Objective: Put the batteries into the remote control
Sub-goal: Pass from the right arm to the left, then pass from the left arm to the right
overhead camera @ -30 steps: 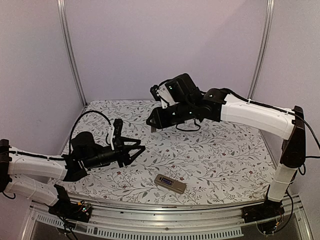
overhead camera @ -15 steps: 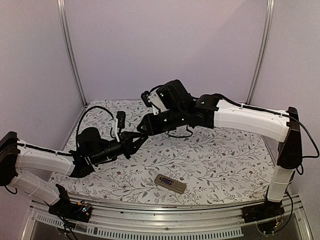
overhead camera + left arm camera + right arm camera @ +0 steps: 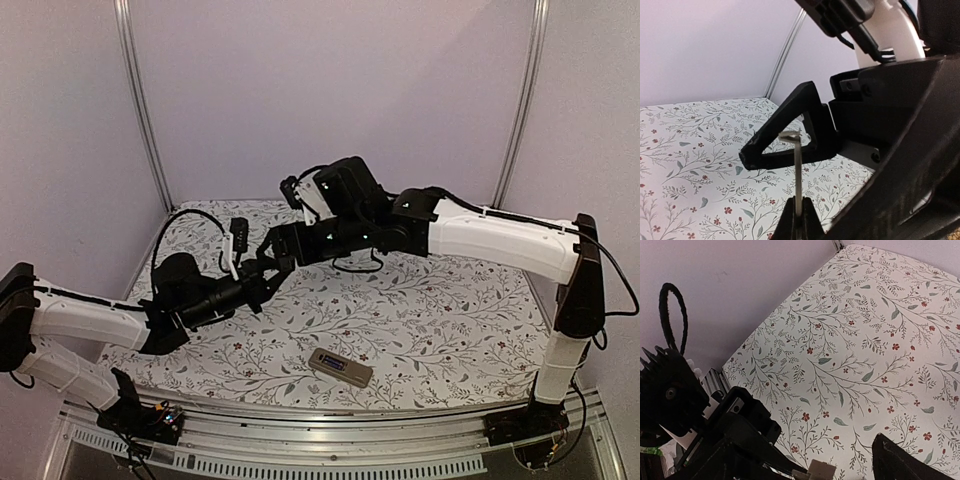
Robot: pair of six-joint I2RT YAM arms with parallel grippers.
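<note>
Our left tool point(image 3: 797, 222) clamps the remote's battery point(image 3: 797, 170) cover by its very end, while our right tool point(image 3: 272, 258) stands apart around it. With so slim a hold, it may pivot and drop onto the counter point(image 3: 450, 320).

We see the battery point(image 3: 798, 172) cover only from the left wrist; from above it is too small to find where the left gripper point(image 3: 258, 275) and right gripper point(image 3: 275, 250) meet in one dark mass. The left fingers point(image 3: 785, 227), cut off by the bottom edge, hide the battery cover's lower end. From the right wrist, the right fingers point(image 3: 900, 460) run off the bottom edge, as does a pale piece point(image 3: 815, 471) we cannot identify. The remote point(image 3: 340, 367) is too small for us to make out its recess.
</note>
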